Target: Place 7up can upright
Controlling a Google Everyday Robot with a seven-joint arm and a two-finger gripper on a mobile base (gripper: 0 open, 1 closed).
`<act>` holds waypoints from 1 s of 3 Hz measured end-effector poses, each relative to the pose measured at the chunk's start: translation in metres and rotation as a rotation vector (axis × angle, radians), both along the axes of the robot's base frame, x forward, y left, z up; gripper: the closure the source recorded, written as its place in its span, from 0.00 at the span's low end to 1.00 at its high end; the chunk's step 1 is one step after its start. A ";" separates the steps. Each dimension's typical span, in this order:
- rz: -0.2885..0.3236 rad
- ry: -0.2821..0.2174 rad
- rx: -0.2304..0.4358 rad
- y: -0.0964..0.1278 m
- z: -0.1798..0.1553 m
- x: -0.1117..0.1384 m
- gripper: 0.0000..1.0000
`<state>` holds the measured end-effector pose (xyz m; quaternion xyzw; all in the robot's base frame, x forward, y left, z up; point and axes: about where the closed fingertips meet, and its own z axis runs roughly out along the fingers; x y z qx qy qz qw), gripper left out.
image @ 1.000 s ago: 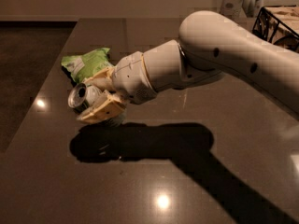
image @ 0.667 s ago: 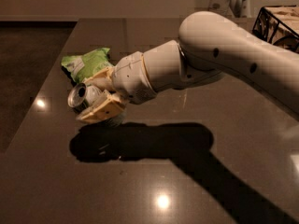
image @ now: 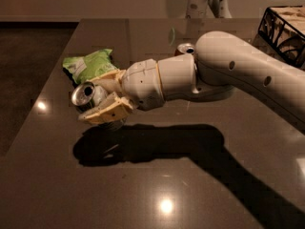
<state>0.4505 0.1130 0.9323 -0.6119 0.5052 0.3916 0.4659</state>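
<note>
The 7up can (image: pixel 86 95), silver with its top facing left toward me, lies tilted on its side between the fingers of my gripper (image: pixel 102 99). The gripper is shut on it at the left part of the dark table (image: pixel 143 185), holding it just above the surface. One cream finger (image: pixel 107 112) runs under the can, the other passes over it. Most of the can's body is hidden by the fingers.
A light green snack bag (image: pixel 88 65) lies right behind the gripper. The top of a gold-brown can (image: pixel 186 48) shows behind my arm. A dark wire basket (image: pixel 286 27) stands at the far right. The table's left edge is close to the can.
My arm has shifted slightly; the gold-brown can now shows behind the arm. The gripper and the can have turned slightly.
</note>
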 end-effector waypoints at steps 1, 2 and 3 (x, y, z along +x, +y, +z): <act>0.023 0.022 0.095 0.000 0.003 0.005 1.00; 0.037 0.057 0.159 0.002 -0.004 0.011 1.00; 0.012 0.100 0.196 -0.002 -0.015 0.014 0.81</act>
